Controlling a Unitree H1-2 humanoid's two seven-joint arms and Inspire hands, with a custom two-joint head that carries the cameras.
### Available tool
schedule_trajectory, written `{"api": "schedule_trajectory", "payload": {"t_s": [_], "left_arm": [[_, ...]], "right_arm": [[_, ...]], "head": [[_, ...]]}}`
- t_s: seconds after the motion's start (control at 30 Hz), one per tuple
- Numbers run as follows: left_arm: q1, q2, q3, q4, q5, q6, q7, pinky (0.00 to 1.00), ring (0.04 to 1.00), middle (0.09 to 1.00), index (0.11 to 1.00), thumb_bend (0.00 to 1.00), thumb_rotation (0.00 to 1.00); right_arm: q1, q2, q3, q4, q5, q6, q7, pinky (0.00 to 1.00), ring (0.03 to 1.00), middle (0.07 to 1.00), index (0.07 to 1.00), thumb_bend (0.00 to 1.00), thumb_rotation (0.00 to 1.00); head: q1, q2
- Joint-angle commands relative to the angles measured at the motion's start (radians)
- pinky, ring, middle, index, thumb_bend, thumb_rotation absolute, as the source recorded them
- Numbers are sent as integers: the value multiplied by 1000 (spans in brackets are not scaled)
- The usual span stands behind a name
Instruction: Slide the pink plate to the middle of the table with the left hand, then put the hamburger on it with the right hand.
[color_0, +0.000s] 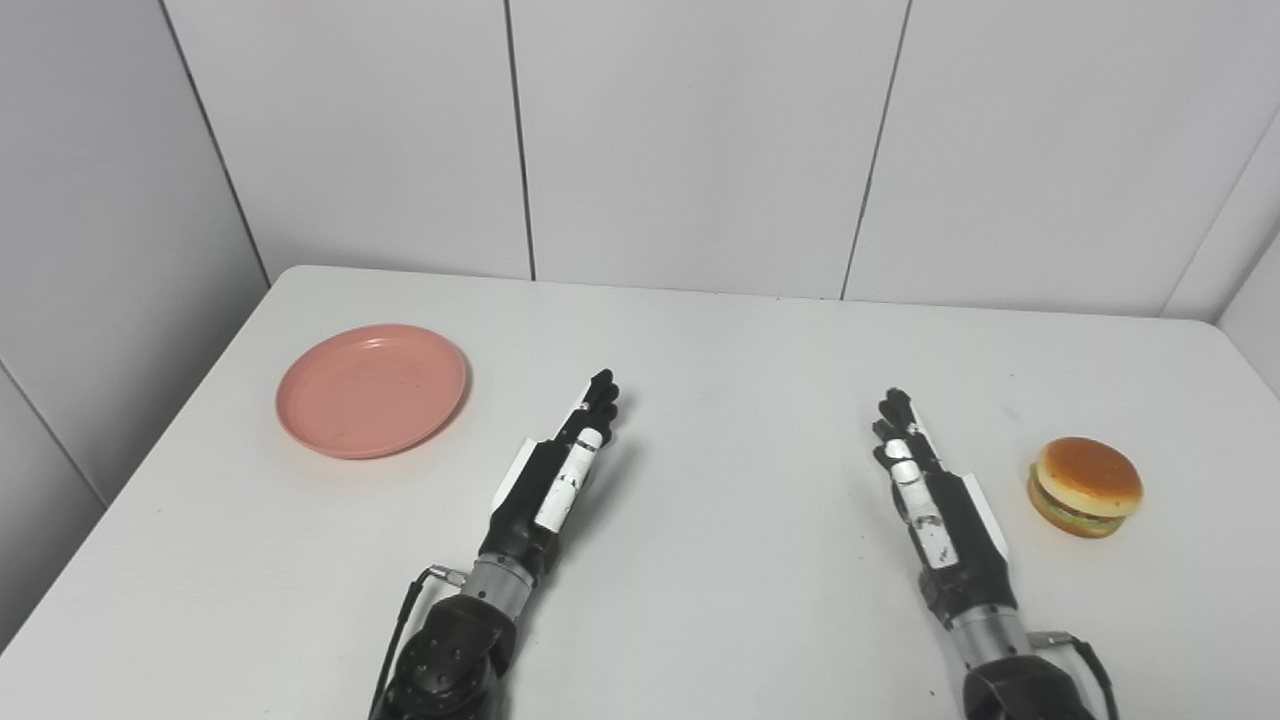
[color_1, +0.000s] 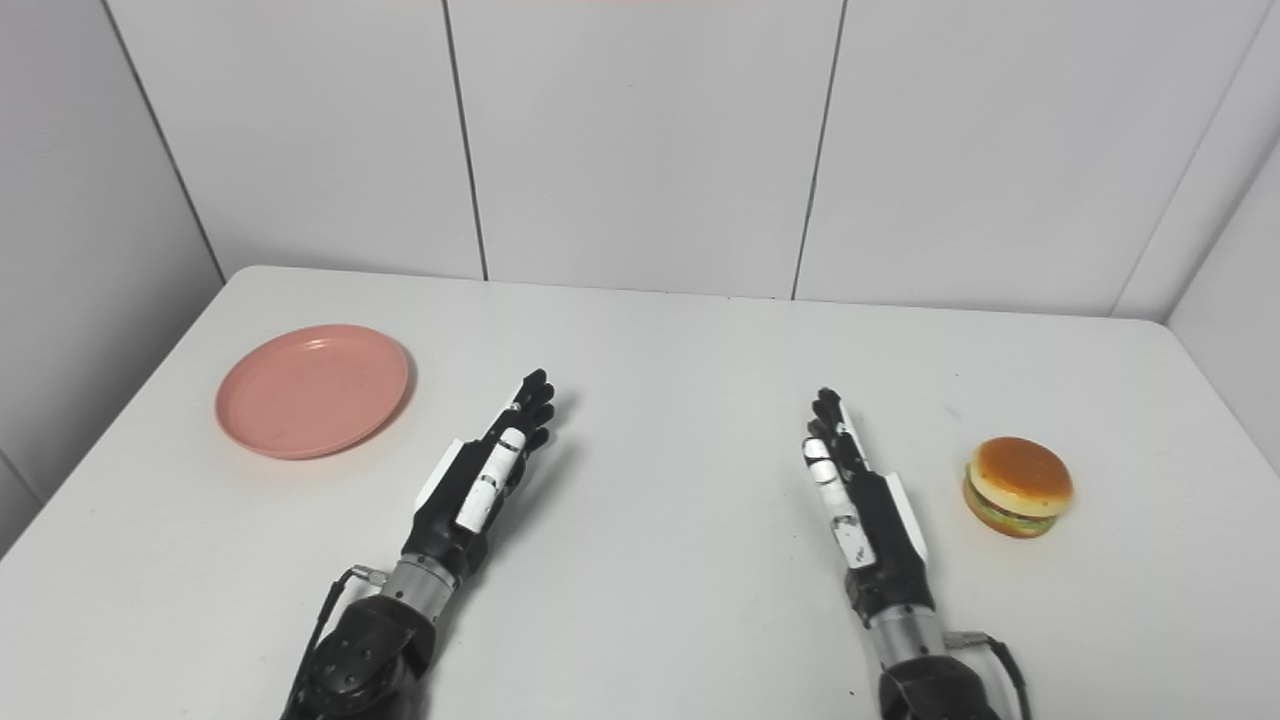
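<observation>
the pink plate (color_0: 371, 390) sits at the table's (color_0: 700, 340) far left, empty; the hamburger (color_0: 1086, 486) rests near the right edge; the left hand (color_0: 562, 462) and right hand (color_0: 925, 478) lie between them, fingers straight, holding nothing

Bare table (color_0: 740, 360) lies between my left hand (color_0: 560, 470) and the plate (color_0: 372, 390); my right hand (color_0: 925, 480) seems clear to the hamburger (color_0: 1086, 487).
</observation>
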Motion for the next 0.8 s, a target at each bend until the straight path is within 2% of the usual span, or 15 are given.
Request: {"api": "schedule_trajectory", "payload": {"t_s": [0.0, 0.1, 0.3, 0.37, 0.43, 0.47, 0.5, 0.53, 0.57, 0.6, 0.67, 0.77], "left_arm": [[27, -27, -7, 49, 4, -17, 17, 1000, 1000, 1000, 1000, 329, 1000], [20, -26, -8, 54, -8, -10, 6, 1000, 1000, 1000, 1000, 327, 1000], [2, -31, 14, 50, -22, -18, 20, 1000, 1000, 1000, 1000, 299, 1000], [-7, -22, 22, 42, -30, -23, 13, 1000, 1000, 1000, 1000, 330, 1000], [-24, -14, 41, 34, -49, -38, 10, 1000, 1000, 1000, 1000, 435, 1000], [-32, -10, 50, 26, -53, -34, 16, 1000, 1000, 1000, 1000, 451, 1000], [-43, -20, 79, 17, -57, -29, 53, 1000, 1000, 1000, 1000, 461, 1000], [-54, -24, 102, 14, -57, -30, 82, 1000, 990, 982, 967, 453, 915], [-60, -28, 117, 14, -57, -32, 101, 1000, 977, 965, 944, 443, 897], [-76, -5, 125, -1, -69, -11, 83, 1000, 974, 963, 940, 441, 894], [-104, 39, 132, -22, -90, 25, 47, 1000, 995, 993, 984, 478, 978], [-139, 82, 150, -27, -100, 39, 44, 1000, 999, 988, 982, 526, 998]], "right_arm": [[13, -9, -17, 48, 24, -60, 11, 1000, 1000, 1000, 1000, 462, 913], [11, -10, -25, 61, 34, -69, 19, 1000, 1000, 1000, 1000, 470, 916], [-2, 1, -33, 85, 59, -79, 26, 1000, 1000, 1000, 1000, 501, 900], [-4, 1, -32, 91, 56, -82, 24, 1000, 1000, 1000, 1000, 499, 906], [-6, 1, -32, 94, 57, -78, 24, 1000, 1000, 1000, 1000, 531, 907], [-7, 2, -32, 96, 58, -78, 24, 1000, 1000, 1000, 1000, 532, 904], [-6, 4, -33, 94, 60, -77, 23, 1000, 1000, 1000, 1000, 533, 901], [-5, 6, -34, 92, 62, -77, 21, 1000, 1000, 1000, 1000, 524, 896], [-5, 7, -34, 91, 62, -76, 21, 1000, 1000, 1000, 1000, 520, 892], [-4, 7, -34, 89, 63, -74, 20, 1000, 1000, 1000, 1000, 519, 891], [-4, 6, -32, 84, 61, -70, 21, 1000, 1000, 1000, 1000, 515, 892], [-7, 8, -34, 93, 63, -85, 21, 1000, 1000, 1000, 1000, 496, 885]], "head": [[27, -5], [57, -15], [72, -28], [72, -32], [70, -38], [69, -39], [67, -42], [67, -43], [67, -43], [67, -44], [68, -43], [69, -44]]}}
